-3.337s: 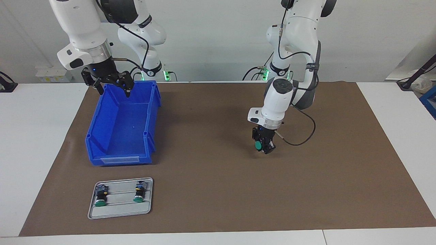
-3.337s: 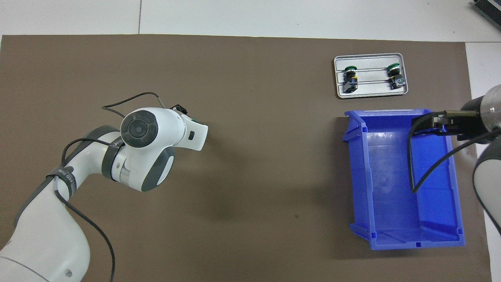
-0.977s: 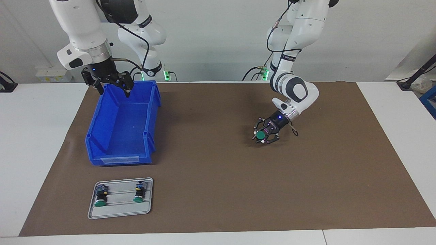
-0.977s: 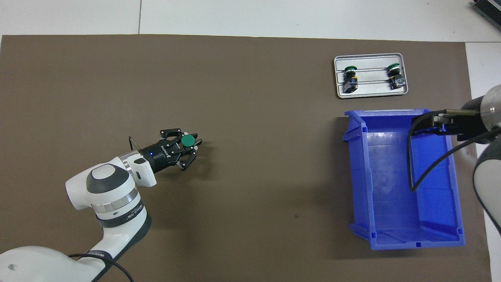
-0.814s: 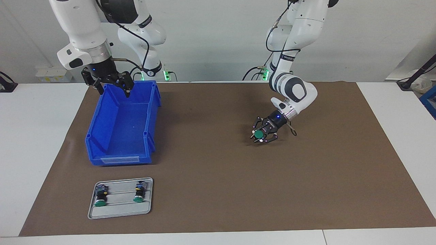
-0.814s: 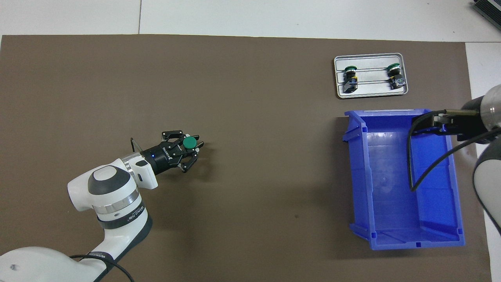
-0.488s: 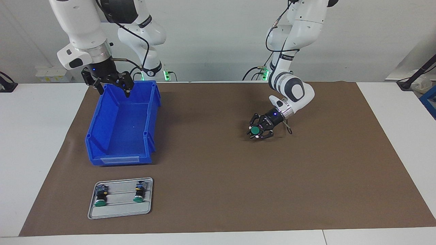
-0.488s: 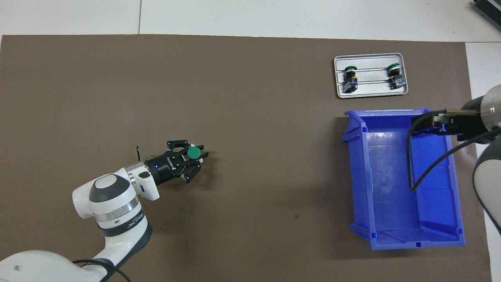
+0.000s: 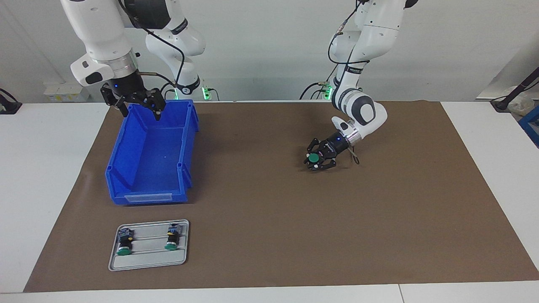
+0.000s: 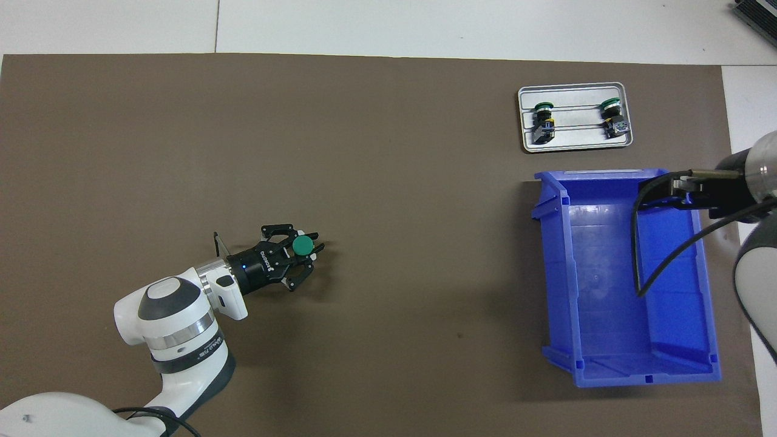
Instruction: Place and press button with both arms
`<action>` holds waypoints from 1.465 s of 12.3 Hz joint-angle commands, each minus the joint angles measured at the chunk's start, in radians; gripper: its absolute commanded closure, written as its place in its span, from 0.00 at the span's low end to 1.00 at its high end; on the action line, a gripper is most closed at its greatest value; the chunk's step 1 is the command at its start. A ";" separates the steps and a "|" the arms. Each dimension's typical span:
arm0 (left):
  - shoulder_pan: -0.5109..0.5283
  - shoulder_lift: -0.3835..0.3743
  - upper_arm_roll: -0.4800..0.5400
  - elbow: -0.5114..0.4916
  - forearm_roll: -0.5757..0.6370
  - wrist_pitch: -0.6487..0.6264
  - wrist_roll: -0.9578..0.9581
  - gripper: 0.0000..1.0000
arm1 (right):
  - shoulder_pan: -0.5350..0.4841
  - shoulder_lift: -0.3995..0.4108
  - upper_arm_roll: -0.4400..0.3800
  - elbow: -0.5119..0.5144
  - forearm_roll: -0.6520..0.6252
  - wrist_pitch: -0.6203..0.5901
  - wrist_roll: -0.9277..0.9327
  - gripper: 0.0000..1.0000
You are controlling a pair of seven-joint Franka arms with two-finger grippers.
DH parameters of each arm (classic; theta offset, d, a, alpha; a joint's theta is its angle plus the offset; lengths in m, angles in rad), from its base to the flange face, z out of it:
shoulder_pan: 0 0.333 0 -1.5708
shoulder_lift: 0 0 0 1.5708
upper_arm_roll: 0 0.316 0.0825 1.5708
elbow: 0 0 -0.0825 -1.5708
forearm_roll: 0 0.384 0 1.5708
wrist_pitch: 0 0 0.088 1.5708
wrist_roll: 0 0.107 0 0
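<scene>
My left gripper (image 9: pixel 314 159) is shut on a button (image 9: pixel 313 158) with a round green cap. It holds it low over the brown mat (image 9: pixel 269 235) near the table's middle, cap pointing up; it also shows in the overhead view (image 10: pixel 301 246). Two more buttons (image 9: pixel 124 245) (image 9: pixel 172 240) lie on a grey tray (image 9: pixel 147 261). My right gripper (image 9: pixel 138 107) hangs open and empty over the end of the blue bin (image 9: pixel 145 198) nearest the tray, waiting.
The blue bin (image 10: pixel 607 364) stands at the right arm's end of the mat, open and with nothing in it. The grey tray (image 10: pixel 576 141) lies just farther from the robots than the bin. White table surface surrounds the mat.
My left arm has swung from pointing down to reaching out almost level. In the last second the held button has shifted a little nearer to the robots and toward the right arm's end. The right arm has not moved.
</scene>
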 commanded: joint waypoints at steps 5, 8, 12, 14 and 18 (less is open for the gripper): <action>0.008 -0.042 0.006 -0.061 -0.017 -0.036 0.031 0.38 | -0.005 -0.013 0.005 -0.012 0.000 0.012 0.020 0.00; 0.022 -0.048 0.006 -0.061 -0.017 -0.055 0.031 0.28 | -0.003 -0.013 0.006 -0.012 0.000 0.012 0.020 0.00; 0.022 -0.054 0.006 -0.061 -0.017 -0.053 0.030 0.09 | -0.005 -0.015 0.006 -0.012 0.000 0.012 0.018 0.00; 0.021 -0.054 0.006 -0.063 -0.017 -0.049 0.030 0.02 | -0.003 -0.013 0.006 -0.012 0.000 0.012 0.018 0.00; 0.019 -0.060 0.006 -0.076 -0.017 -0.038 0.028 0.02 | -0.005 -0.013 0.006 -0.012 0.000 0.012 0.018 0.00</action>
